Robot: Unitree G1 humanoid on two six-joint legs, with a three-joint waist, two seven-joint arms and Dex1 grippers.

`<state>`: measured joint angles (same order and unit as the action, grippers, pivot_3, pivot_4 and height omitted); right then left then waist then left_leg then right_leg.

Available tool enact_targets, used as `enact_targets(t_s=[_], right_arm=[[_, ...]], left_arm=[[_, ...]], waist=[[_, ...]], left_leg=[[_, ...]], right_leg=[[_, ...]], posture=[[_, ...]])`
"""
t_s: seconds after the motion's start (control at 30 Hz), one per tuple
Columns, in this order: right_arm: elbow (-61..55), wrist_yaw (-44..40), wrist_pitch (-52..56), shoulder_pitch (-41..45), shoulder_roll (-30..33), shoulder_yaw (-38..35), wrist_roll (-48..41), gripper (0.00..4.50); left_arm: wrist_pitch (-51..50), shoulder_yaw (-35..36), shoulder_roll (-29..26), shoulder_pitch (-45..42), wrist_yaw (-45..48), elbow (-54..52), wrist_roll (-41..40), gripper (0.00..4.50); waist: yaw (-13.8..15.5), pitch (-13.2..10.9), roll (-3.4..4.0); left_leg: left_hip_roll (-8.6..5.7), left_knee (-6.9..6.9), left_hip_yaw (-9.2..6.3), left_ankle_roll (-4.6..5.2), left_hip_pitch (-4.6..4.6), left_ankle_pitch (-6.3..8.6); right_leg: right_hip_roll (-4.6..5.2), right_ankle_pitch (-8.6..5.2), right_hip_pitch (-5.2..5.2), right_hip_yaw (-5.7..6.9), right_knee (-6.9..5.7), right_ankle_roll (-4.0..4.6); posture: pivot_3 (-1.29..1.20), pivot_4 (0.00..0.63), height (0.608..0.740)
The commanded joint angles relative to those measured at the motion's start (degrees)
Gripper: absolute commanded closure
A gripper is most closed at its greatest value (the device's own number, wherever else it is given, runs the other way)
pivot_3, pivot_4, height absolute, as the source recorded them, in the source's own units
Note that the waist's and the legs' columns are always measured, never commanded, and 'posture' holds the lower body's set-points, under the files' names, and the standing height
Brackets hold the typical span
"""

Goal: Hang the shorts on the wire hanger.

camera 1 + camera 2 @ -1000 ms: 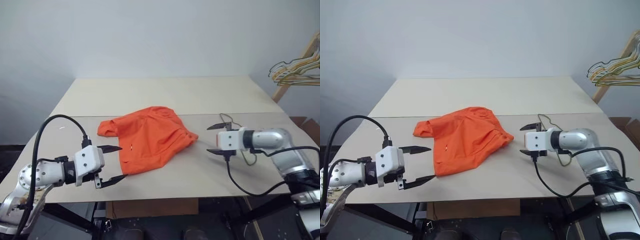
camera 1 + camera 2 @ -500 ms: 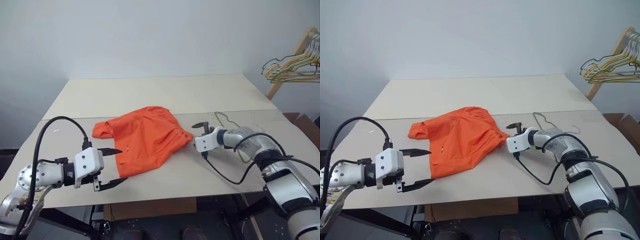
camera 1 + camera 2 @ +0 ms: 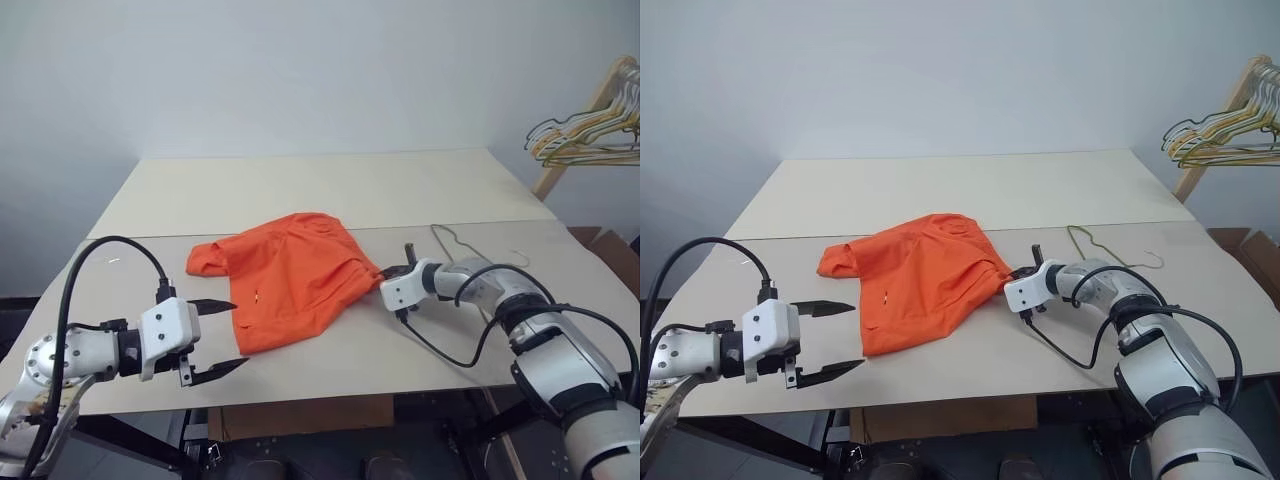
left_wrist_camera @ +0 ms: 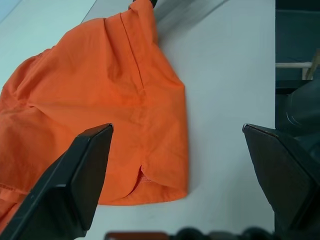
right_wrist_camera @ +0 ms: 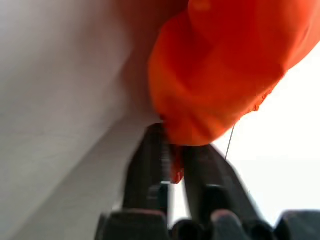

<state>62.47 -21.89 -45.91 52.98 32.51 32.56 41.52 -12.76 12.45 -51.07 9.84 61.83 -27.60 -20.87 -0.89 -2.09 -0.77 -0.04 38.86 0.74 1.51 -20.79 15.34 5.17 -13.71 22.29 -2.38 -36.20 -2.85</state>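
Observation:
The bright orange shorts (image 3: 290,275) lie crumpled in the middle of the near table half. My right gripper (image 3: 381,274) is at their right edge and is shut on a fold of orange fabric, and the right wrist view has the cloth (image 5: 225,65) pinched between its fingers (image 5: 150,155). My left gripper (image 3: 238,335) hovers open by the shorts' near left corner, apart from the cloth; in the left wrist view the shorts (image 4: 100,100) lie just beyond it. The wire hanger (image 3: 441,240) lies flat on the table behind my right forearm, partly hidden by it.
The beige table (image 3: 300,190) has a seam across its middle and bare surface behind the shorts. A bunch of wire hangers (image 3: 585,140) hangs on a wooden rack at the far right. A brown box (image 3: 605,245) sits beyond the table's right edge.
My right gripper has moved left and down to the shorts' right edge and shut on the fabric. The left gripper has stayed open in place. The camera has shifted slightly.

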Motion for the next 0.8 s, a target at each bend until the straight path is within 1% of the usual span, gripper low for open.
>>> enact_targets(t_s=[0.03, 0.2, 0.4, 0.57, 0.8], right_arm=[[-0.74, -0.95, 0.18, 1.33, 0.41, -1.52, -2.10, 4.48], [-8.43, -12.36, 2.24, -1.61, 2.30, -4.33, -9.29, 4.48], [-26.44, -22.23, 9.80, -8.24, 5.84, -7.87, -16.39, 4.48], [-35.80, -24.24, 15.31, -12.64, 6.93, -9.90, -18.20, 4.48], [-40.00, -23.83, 18.33, -15.59, 7.72, -10.94, -17.69, 4.48]], left_arm=[[0.62, 0.67, -0.18, -1.09, 2.24, 3.38, -2.35, 0.00], [3.87, -3.62, -1.57, -6.68, 8.38, 15.41, -0.31, 0.00], [8.95, -9.65, -0.75, -15.31, 16.18, 28.66, 1.97, 0.00], [14.34, -15.03, 0.10, -20.54, 17.79, 34.72, 7.18, 0.00], [20.46, -19.84, 1.78, -23.76, 17.29, 39.75, 13.01, 0.00]], waist=[[-0.04, 0.00, 0.00], [-0.05, -0.01, 0.01], [-0.16, -0.01, 0.02], [-0.58, -0.01, 0.01], [-1.71, 0.00, 0.00]], left_leg=[[0.00, -0.01, 0.00, 0.00, 0.01, 0.00], [0.00, -0.01, 0.00, 0.00, 0.06, 0.00], [0.01, -0.01, 0.01, 0.01, 0.02, 0.00], [0.02, -0.01, 0.03, 0.01, 0.01, 0.00], [0.01, 0.00, 0.05, 0.01, -0.06, 0.01]], right_leg=[[0.00, 0.00, 0.00, 0.00, 0.00, 0.00], [-0.04, -0.01, -0.04, 0.02, -0.01, 0.01], [-0.02, -0.01, -0.02, 0.02, 0.00, 0.00], [-0.02, 0.00, -0.01, 0.01, -0.01, 0.00], [-0.01, 0.00, 0.03, 0.01, 0.01, -0.01]], posture=[[0.07, 0.000, 0.740], [0.06, 0.000, 0.740], [0.01, 0.000, 0.740], [-0.02, 0.000, 0.740], [-0.04, 0.000, 0.740]])
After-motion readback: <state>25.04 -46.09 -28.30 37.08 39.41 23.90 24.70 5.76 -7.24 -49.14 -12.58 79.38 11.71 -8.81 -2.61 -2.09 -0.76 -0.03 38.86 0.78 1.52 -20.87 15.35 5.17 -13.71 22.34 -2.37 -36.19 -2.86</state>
